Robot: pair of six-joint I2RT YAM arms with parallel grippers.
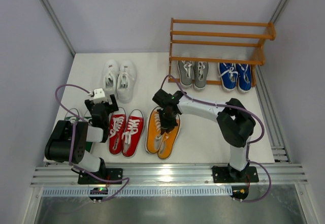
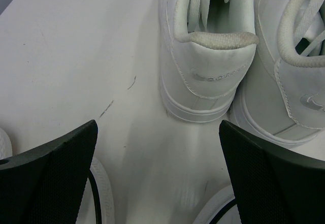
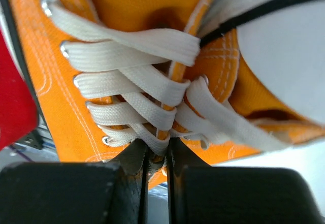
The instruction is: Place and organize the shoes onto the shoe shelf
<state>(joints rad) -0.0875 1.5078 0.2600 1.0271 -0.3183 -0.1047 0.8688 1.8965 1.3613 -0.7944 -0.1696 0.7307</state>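
On white table (image 1: 213, 132), far right corner: orange-brown shoe shelf (image 1: 218, 33), three slat tiers. Bottom tier holds grey pair (image 1: 193, 74) on left and blue pair (image 1: 235, 76) on right, side by side; upper tiers carry no shoes.

Right arm (image 1: 203, 107) reaches from near edge toward table middle. Left arm (image 1: 68, 142) is folded by near left corner, covering most of a green pair (image 1: 76, 117), only white toes and a bit of green showing.

Four pairs off the shelf. White pair (image 1: 118, 79) sits left of shelf, toward far edge, shoes touching. Red pair (image 1: 126, 131) and orange pair (image 1: 162, 132) lie next to each other closer to near edge, heels toward it, red on left.

Right pincer (image 1: 167, 113) is down on orange pair's middle; wrist view shows fingers (image 3: 127, 178) nearly together, clamping orange fabric at the white laces (image 3: 132, 82). Can't tell which shoe of the pair.

Left pincer (image 1: 104, 104) gapes wide, holding nothing, between red and white pairs; wrist view has its fingers (image 2: 56, 173) either side of bare table just short of the white heel (image 2: 213, 76).
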